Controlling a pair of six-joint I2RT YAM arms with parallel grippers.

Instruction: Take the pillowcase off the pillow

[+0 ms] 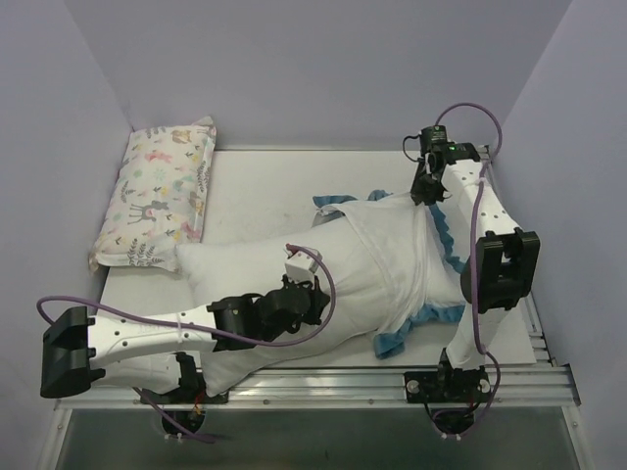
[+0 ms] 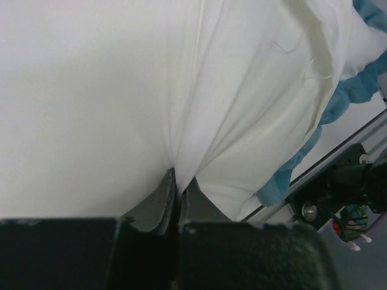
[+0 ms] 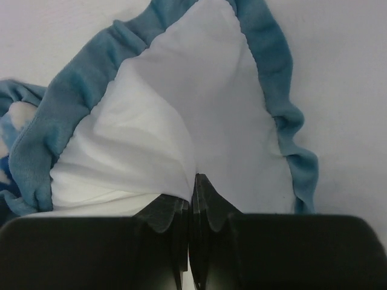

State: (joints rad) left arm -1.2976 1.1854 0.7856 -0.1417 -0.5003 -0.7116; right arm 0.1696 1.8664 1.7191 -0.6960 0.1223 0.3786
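The pillowcase [image 1: 402, 255] lies plain white face up at the middle right of the table, its teal-blue frill [image 1: 446, 235] along the right and front. The plain white pillow [image 1: 220, 262] sticks out of it to the left. My left gripper [image 1: 315, 294] is shut on a fold of white fabric [image 2: 179, 184] at the pillowcase's mouth; the fold looks like the pillow [image 2: 78, 109], beside the pillowcase [image 2: 272, 90]. My right gripper [image 1: 423, 191] is at the far right corner, shut [image 3: 195, 178] on the white face of the pillowcase [image 3: 199, 109] just inside the frill [image 3: 78, 103].
A smaller pastel animal-print pillow [image 1: 157, 191] lies at the back left against the wall. A metal rail [image 1: 343, 384] runs along the near edge and also shows in the left wrist view [image 2: 338, 151]. Lilac walls enclose the table on three sides.
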